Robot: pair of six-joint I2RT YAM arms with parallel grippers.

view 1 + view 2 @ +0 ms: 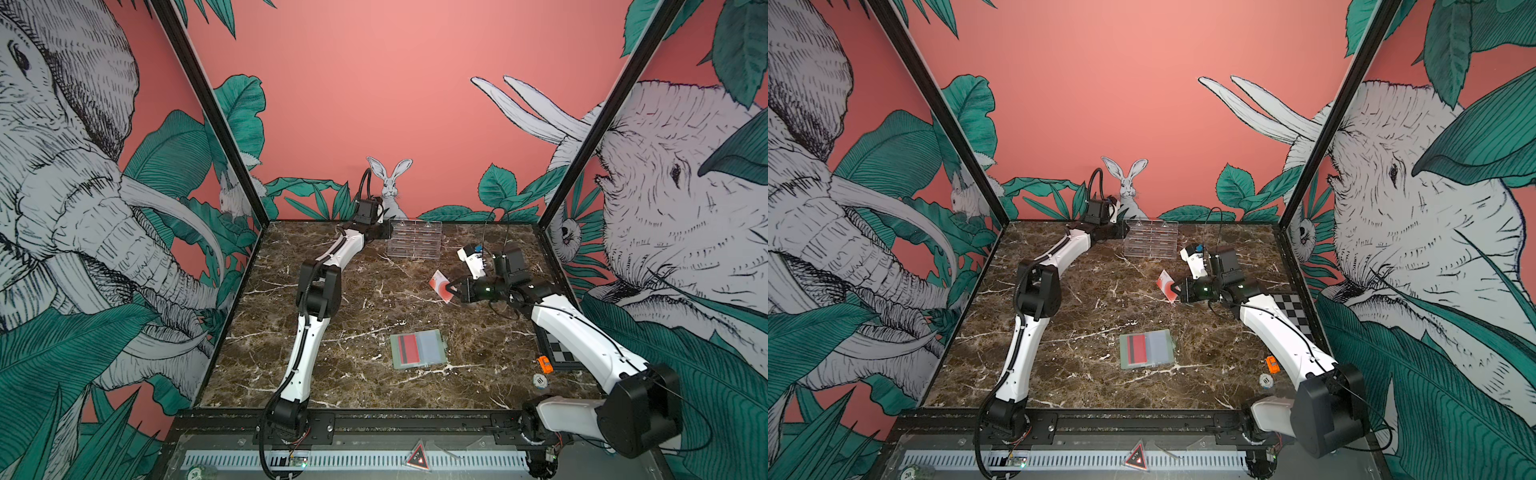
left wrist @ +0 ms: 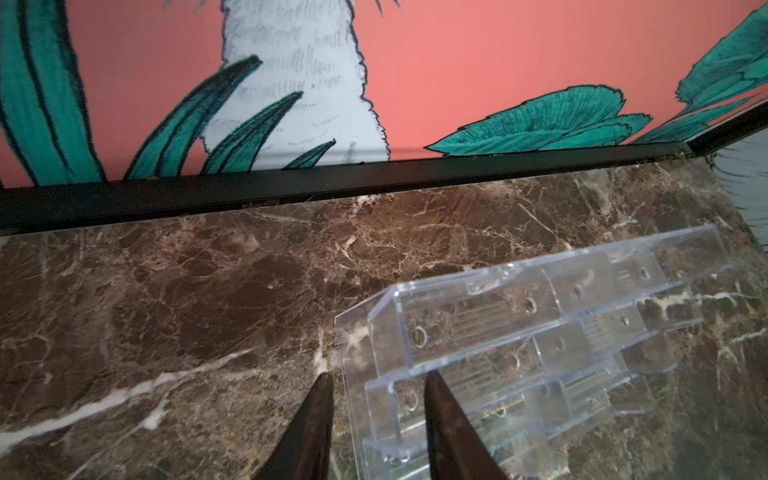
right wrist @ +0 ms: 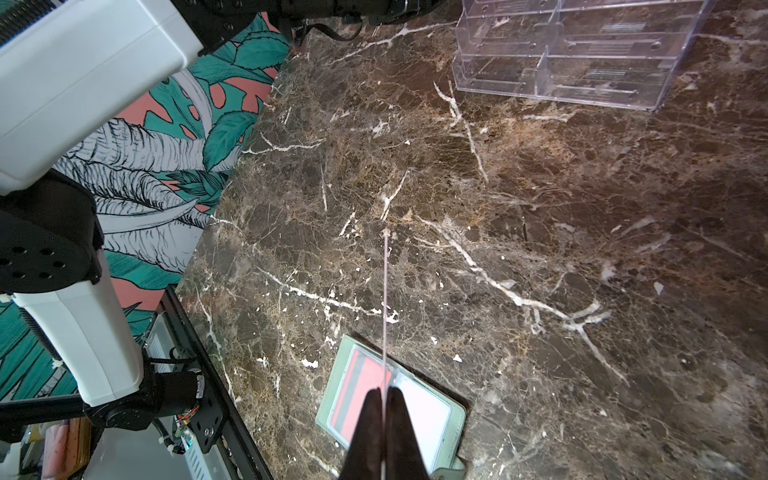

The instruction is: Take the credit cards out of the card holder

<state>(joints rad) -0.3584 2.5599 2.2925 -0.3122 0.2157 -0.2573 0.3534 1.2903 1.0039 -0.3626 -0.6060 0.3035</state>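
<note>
The pale green card holder (image 1: pixel 418 348) (image 1: pixel 1146 349) lies open and flat on the marble, front of centre. A red credit card with a dark stripe (image 1: pixel 408 347) (image 3: pixel 357 386) sits in one of its clear sleeves. My right gripper (image 1: pixel 455 290) (image 3: pixel 385 392) is shut on another credit card (image 1: pixel 441 285) (image 1: pixel 1166 284), white with a red-orange circle, held in the air above the table. In the right wrist view that card (image 3: pixel 386 291) shows edge-on as a thin line. My left gripper (image 1: pixel 386 232) (image 2: pixel 378 376) is at the back, jaws apart astride the end of the clear stand.
The clear acrylic tiered stand (image 1: pixel 414 239) (image 2: pixel 519 332) (image 3: pixel 573 50) stands at the back centre near the black frame rail (image 2: pixel 374 174). A checkered board (image 1: pixel 557 353), an orange toy car (image 1: pixel 545 364) and a poker chip (image 1: pixel 539 379) lie along the right edge beside my right arm.
</note>
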